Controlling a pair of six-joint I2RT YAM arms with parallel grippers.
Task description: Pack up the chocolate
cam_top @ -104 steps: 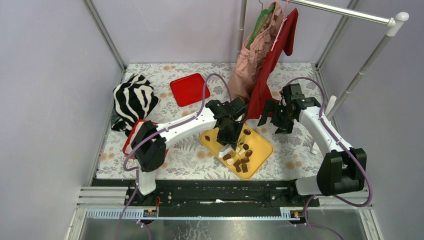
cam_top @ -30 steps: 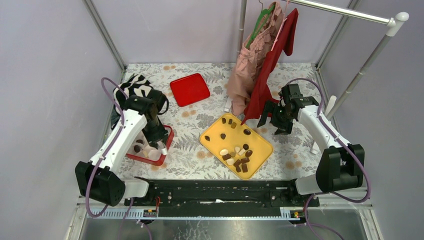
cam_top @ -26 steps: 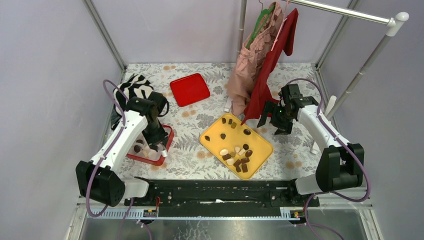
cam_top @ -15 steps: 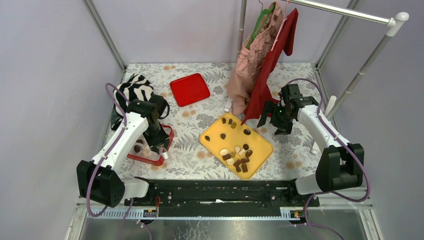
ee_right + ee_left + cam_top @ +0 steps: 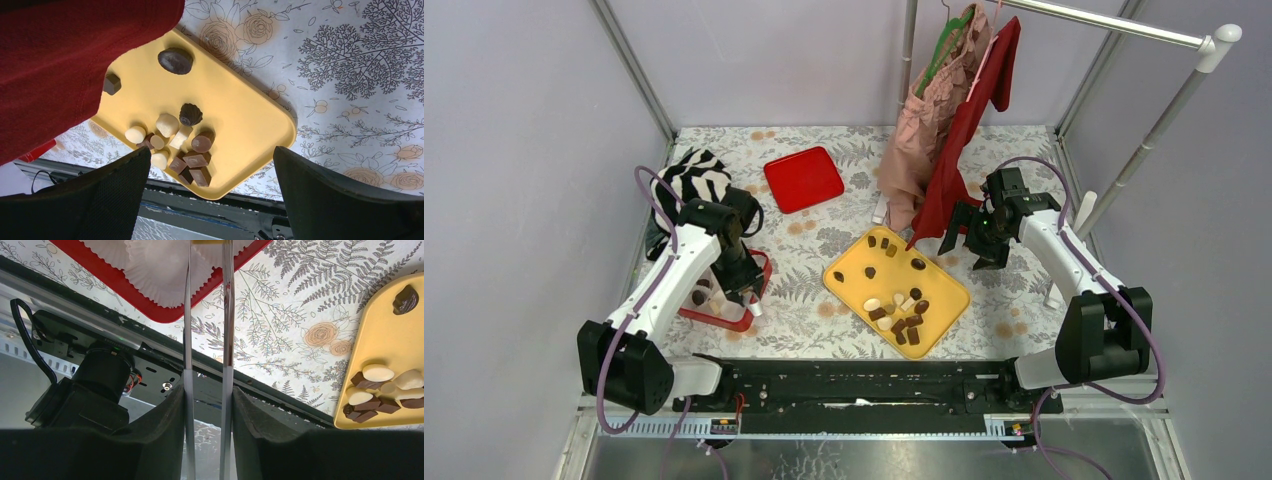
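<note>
Small bite-sized chocolate pieces (image 5: 902,315), dark brown, tan and cream-white, are seen loose on a yellow plastic tray (image 5: 944,290), most clustered at its near corner, a few dark ones (image 5: 868,271) scattered farther back. One tan piece (image 5: 212,241) is pinched in the left gripper (image 5: 207,247).

Yellow tray (image 5: 941,287), red box (image 5: 725,322), brown/cream choc. (image 5: 196,159), zebra cloth (image 5: 686,182), floral tbl (image 5: 809,305).

No text, label, brand name, number or sign is being shown legibly in any of the three views. Only a print of ferns and roses is being displayed on the cloth covering the surface (image 5: 824,240), and no letters are being carried by it.
</note>
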